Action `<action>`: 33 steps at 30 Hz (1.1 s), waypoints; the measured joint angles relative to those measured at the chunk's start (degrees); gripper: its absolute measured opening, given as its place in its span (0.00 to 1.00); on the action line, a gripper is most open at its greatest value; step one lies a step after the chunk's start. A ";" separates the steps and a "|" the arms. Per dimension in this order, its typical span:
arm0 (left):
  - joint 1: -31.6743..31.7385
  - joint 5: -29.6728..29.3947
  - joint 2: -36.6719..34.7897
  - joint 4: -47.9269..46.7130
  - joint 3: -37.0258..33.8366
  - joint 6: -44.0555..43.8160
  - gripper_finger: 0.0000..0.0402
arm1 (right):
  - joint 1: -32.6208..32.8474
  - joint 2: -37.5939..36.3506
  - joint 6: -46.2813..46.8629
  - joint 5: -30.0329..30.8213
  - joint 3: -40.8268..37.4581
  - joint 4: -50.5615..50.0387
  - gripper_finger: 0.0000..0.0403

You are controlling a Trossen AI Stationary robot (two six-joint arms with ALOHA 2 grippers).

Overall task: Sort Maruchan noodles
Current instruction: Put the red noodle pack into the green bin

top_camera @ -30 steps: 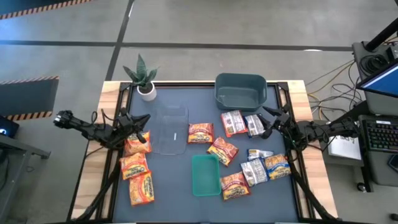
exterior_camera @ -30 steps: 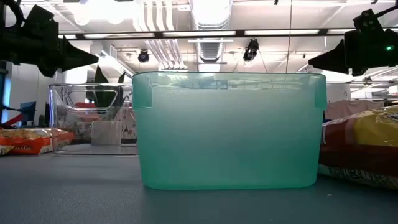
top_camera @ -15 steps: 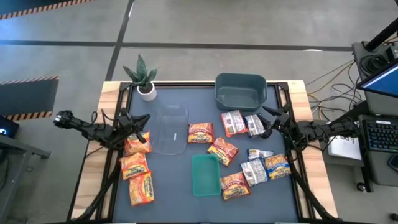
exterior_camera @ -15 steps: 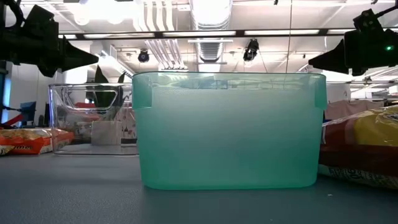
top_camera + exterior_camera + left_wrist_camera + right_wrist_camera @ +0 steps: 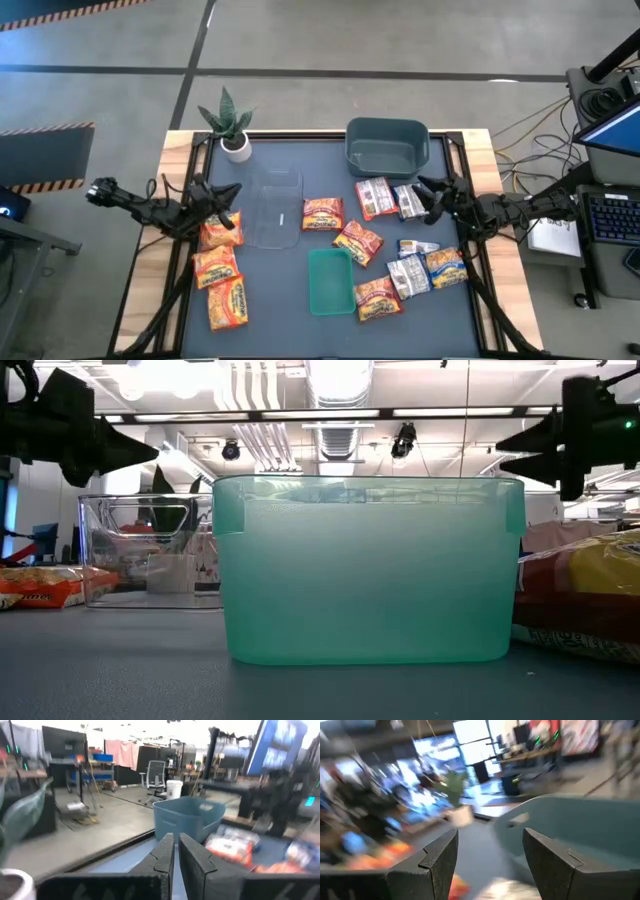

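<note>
Maruchan noodle packets lie flat on the dark table. Three orange ones (image 5: 216,266) sit in a column at the left, three more (image 5: 357,242) in the middle. Silver ones (image 5: 376,196) and blue-yellow ones (image 5: 447,267) are at the right. My left gripper (image 5: 234,192) (image 5: 176,840) is shut and held in the air above the top left orange packet. My right gripper (image 5: 422,198) (image 5: 490,837) is open, raised above the silver packet (image 5: 408,201) near the grey-blue bin (image 5: 387,146). In the low view both grippers (image 5: 140,452) (image 5: 505,455) sit high off the table.
A green bin (image 5: 330,282) (image 5: 366,570) stands at the near middle. A clear bin (image 5: 275,208) is beside the left gripper. A potted plant (image 5: 232,125) stands in the far left corner. Bare table lies between the left packets and the green bin.
My right gripper has turned: in the low view its single point has become two spread fingers. It has also edged slightly toward the table's left, over the silver packets. The packets and my left arm have stayed where they were.
</note>
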 joint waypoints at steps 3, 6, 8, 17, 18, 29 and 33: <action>0.00 0.00 0.01 1.11 0.00 -8.90 0.02 | 0.00 1.27 2.98 -2.43 0.02 2.33 0.52; 0.00 0.00 0.02 3.07 0.00 -16.15 0.02 | 0.02 3.58 6.30 -7.94 0.02 8.19 0.52; 0.00 0.00 0.02 5.57 0.00 -17.36 0.02 | 0.02 6.08 6.66 -10.31 0.02 13.30 0.52; 0.00 0.00 0.03 10.67 0.00 -17.19 0.02 | 0.00 19.47 5.39 -5.53 1.47 26.77 0.52; 0.00 0.00 0.10 10.67 0.00 -17.20 0.02 | 0.00 20.58 5.37 -4.60 2.28 26.17 0.52; 0.00 -0.02 0.25 12.72 0.00 -15.98 0.02 | -2.39 32.08 6.13 -1.59 24.85 -1.50 0.52; 0.00 0.70 0.25 21.60 0.00 -8.70 0.02 | -3.04 37.41 13.44 -2.08 35.12 -19.41 0.52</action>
